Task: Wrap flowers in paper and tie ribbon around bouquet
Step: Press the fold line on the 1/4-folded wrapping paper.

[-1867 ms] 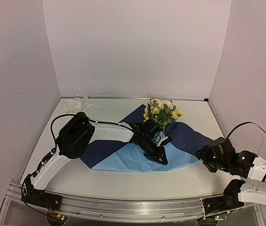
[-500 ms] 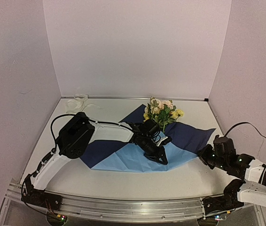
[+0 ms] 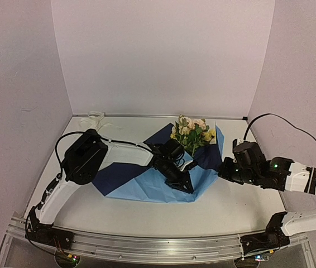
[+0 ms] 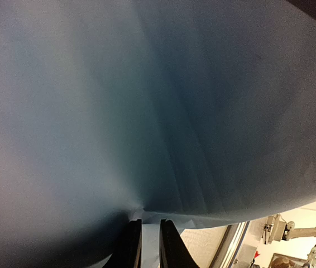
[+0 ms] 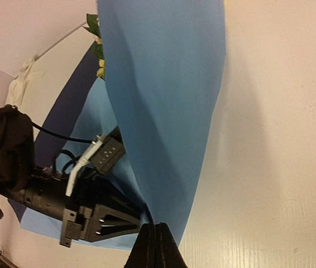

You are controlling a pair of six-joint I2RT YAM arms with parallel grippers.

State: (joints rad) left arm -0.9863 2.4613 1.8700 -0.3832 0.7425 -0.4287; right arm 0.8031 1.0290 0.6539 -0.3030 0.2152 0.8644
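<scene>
Though upright, paper [image 5: 163, 84] edge between right jaws.

**What stays out of sight**

The stems of the flowers [image 3: 192, 133] are lost under my left wrist and the raised flap of the paper [image 3: 208, 159]. My left wrist view is mostly blurred blue, but I can see the paper between the left end effector's jaws. The bottom edge cuts off my right end effector [image 5: 154, 245]. The ribbon [image 3: 94, 119] is too small to show any print.
</scene>
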